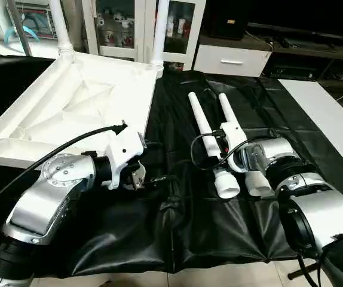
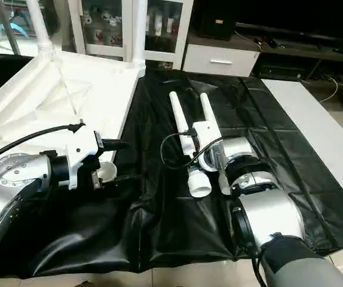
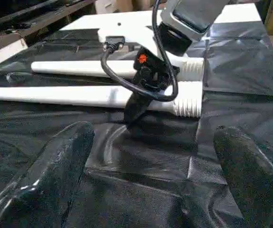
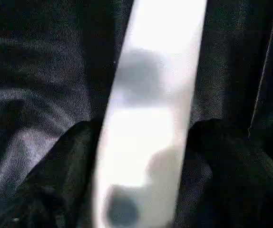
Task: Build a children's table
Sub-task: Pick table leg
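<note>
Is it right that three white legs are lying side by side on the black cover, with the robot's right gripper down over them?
Not quite: two legs lie side by side on the black cover, not three, as the left eye view shows. The right gripper is indeed down over them, a finger on each side of one leg.

The left arm (image 1: 52,191) bends in from the lower left of the frame. Its left gripper (image 3: 155,166) has both black fingers spread wide with nothing between them. The right arm (image 1: 315,209) reaches up from the lower right. The right gripper (image 4: 143,156) has one black finger on each side of a white leg (image 4: 151,118).
</note>
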{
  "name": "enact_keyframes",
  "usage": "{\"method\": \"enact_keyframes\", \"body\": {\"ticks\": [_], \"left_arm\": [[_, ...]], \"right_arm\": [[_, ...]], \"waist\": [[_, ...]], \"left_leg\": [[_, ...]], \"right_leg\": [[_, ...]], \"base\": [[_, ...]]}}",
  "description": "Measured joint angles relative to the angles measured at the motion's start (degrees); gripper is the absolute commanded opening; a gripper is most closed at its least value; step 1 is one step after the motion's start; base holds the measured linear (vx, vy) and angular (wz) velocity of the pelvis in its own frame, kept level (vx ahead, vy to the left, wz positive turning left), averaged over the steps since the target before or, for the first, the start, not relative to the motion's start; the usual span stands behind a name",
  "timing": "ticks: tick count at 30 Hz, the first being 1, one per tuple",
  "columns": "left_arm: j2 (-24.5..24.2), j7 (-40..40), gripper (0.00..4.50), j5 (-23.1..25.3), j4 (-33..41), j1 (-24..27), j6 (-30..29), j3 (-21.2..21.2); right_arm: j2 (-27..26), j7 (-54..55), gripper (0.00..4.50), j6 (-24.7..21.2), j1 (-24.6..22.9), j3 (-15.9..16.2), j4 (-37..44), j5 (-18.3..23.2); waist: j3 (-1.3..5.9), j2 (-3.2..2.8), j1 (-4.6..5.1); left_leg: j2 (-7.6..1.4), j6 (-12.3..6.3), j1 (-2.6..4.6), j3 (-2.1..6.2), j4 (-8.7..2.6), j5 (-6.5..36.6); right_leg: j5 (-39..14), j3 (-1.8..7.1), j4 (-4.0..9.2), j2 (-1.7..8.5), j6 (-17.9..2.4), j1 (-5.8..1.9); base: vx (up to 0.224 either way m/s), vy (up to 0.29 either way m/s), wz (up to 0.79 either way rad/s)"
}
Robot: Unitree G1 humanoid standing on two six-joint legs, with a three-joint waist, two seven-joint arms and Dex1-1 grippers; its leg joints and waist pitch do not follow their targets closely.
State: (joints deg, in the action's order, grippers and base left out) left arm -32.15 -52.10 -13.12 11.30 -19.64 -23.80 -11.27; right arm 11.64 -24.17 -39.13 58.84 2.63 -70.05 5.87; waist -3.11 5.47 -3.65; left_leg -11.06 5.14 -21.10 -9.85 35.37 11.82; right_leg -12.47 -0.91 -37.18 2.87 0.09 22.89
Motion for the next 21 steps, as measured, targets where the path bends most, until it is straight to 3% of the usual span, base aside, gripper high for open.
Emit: {"method": "enact_keyframes", "body": {"ticks": [4, 16, 21], "left_arm": [[0.02, 0.06, 4.5, 0.26, 0.0, 0.0, -0.04, -0.03], [-0.51, 0.36, 4.5, 0.58, 0.74, 1.34, -1.15, -1.0], [0.44, 1.25, 4.5, 0.94, 0.1, 0.61, -1.2, -0.97]], "right_arm": [[0.0, 0.13, 3.17, 0.81, 0.0, -0.55, -0.39, 0.04], [-0.14, -0.06, 2.04, 0.98, 0.35, -2.26, -0.84, 0.09], [-0.18, -0.12, 1.86, 0.38, 0.4, -3.44, -0.8, 0.72]], "waist": [[0.0, 0.0, 0.05], [-0.1, -0.14, 0.17], [-0.16, -0.24, 0.19]], "left_leg": [[0.0, -0.01, 0.0, -0.01, 0.0, 0.0], [-0.01, -0.02, -0.03, 0.01, 0.0, 0.01], [-0.01, -0.01, -0.03, 0.0, 0.0, 0.01]], "right_leg": [[0.0, 0.0, 0.0, 0.0, 0.0, 0.01], [0.0, 0.01, 0.0, 0.0, 0.0, 0.06], [0.0, 0.01, 0.01, 0.0, 0.0, 0.06]], "base": [[0.0, 0.0, 0.0], [0.0, 0.0, 0.0], [0.0, 0.0, 0.0]]}}
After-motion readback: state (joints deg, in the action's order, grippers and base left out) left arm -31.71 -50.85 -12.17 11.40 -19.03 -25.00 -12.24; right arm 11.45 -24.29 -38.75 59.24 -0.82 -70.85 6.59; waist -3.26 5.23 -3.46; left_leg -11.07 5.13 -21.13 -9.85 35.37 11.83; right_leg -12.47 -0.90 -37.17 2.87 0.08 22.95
